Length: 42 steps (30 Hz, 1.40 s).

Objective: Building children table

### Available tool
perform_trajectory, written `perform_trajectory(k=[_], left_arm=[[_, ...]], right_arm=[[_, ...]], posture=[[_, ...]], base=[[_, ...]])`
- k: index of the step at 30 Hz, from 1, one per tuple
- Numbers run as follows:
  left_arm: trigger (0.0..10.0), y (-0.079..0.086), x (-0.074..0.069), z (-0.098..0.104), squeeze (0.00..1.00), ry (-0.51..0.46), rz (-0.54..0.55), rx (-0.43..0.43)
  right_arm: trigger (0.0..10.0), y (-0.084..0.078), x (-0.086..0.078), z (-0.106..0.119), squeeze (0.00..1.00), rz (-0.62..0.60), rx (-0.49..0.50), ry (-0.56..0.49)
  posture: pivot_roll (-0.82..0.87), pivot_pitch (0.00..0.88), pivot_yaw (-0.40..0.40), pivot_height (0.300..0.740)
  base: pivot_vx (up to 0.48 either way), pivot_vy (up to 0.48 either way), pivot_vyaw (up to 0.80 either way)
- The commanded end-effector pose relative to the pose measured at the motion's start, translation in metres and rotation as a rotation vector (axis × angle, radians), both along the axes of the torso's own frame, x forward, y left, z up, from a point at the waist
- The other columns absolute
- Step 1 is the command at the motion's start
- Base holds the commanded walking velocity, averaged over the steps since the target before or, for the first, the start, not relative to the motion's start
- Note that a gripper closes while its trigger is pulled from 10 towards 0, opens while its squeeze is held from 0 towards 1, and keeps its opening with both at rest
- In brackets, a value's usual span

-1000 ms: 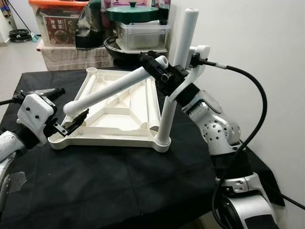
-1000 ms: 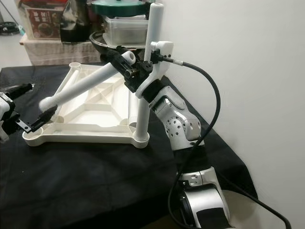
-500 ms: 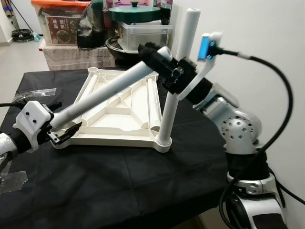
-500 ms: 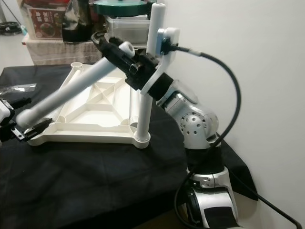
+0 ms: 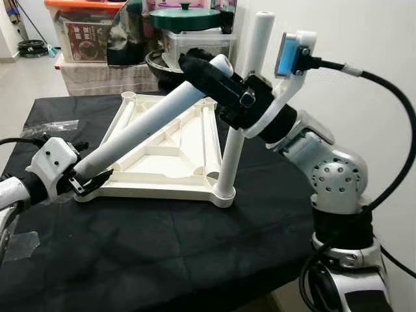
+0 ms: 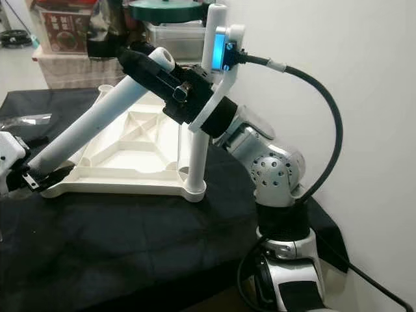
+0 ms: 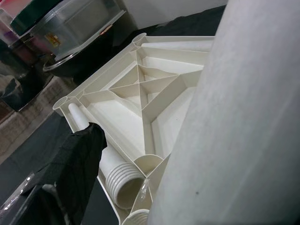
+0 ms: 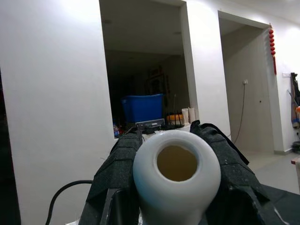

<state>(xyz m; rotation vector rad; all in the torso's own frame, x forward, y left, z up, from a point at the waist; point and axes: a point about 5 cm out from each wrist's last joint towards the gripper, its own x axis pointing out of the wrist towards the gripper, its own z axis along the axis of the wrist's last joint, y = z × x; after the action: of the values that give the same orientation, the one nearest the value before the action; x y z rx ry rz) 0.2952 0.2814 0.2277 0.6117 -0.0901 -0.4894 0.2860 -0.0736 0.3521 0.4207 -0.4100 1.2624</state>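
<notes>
Since a second ago, the right gripper [image 5: 218,81] has lifted the upper end of the loose white leg [image 5: 146,121] higher and turned it, so the tube now slants more steeply, and its lower end has stayed by the near-left corner where the left gripper [image 5: 77,182] waits. The right gripper's black fingers [image 8: 117,164] are clenched around the top of that leg, one on each side of its open hollow end, as the right wrist view shows. The leg runs down and to the left across the upturned white tabletop [image 5: 172,159], which lies underside-up on the black cloth [image 5: 162,247] covering the work surface, its ribs and corner sockets facing upward. The left gripper sits just beside the near-left corner of the tabletop, with the leg's lower end resting against it; whether its fingers are closed on the tube or merely beside it cannot be told. At the near-right corner a second white leg [image 5: 242,97] stands upright, seated in its socket. In the left wrist view, another leg with a ribbed threaded end [image 7: 119,180] lies inside the tabletop along one edge. Beyond the far edge of the cloth stand a clear plastic container [image 5: 195,47] with a green lid [image 5: 182,16] on top and a storage box [image 5: 81,29] with an orange lid.
</notes>
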Motion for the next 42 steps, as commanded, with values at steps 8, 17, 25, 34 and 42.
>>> perform_trajectory(k=[8,17,25,34,42], left_arm=[[0.0,-0.005,-0.003,-0.005,0.00,0.035,-0.084,0.007],[0.0,-0.018,-0.011,-0.017,0.00,0.091,-0.197,0.005],[0.0,-0.022,-0.010,-0.017,0.00,0.080,-0.190,-0.012],[2.6,-0.037,-0.020,-0.008,0.00,0.030,-0.199,-0.135],[10.0,-0.077,-0.047,-0.023,0.00,0.135,-0.265,-0.353]], right_arm=[[0.0,0.006,-0.014,0.005,0.00,0.099,0.015,-0.026],[0.0,0.008,-0.007,0.002,0.00,0.055,0.010,0.020],[10.0,0.008,0.004,-0.006,1.00,0.005,0.033,0.129],[10.0,-0.016,-0.004,-0.030,1.00,0.056,0.035,0.090],[10.0,-0.010,-0.016,-0.062,0.00,0.058,-0.156,0.041]], posture=[[0.06,0.000,-0.047,0.740],[0.06,0.000,-0.048,0.740],[0.06,0.000,-0.050,0.740],[0.06,0.000,-0.062,0.740],[0.07,0.000,-0.071,0.740]], base=[[0.000,0.000,0.00],[0.000,0.000,0.00],[0.000,0.000,0.00],[0.000,0.000,0.00],[0.000,0.000,0.00]])
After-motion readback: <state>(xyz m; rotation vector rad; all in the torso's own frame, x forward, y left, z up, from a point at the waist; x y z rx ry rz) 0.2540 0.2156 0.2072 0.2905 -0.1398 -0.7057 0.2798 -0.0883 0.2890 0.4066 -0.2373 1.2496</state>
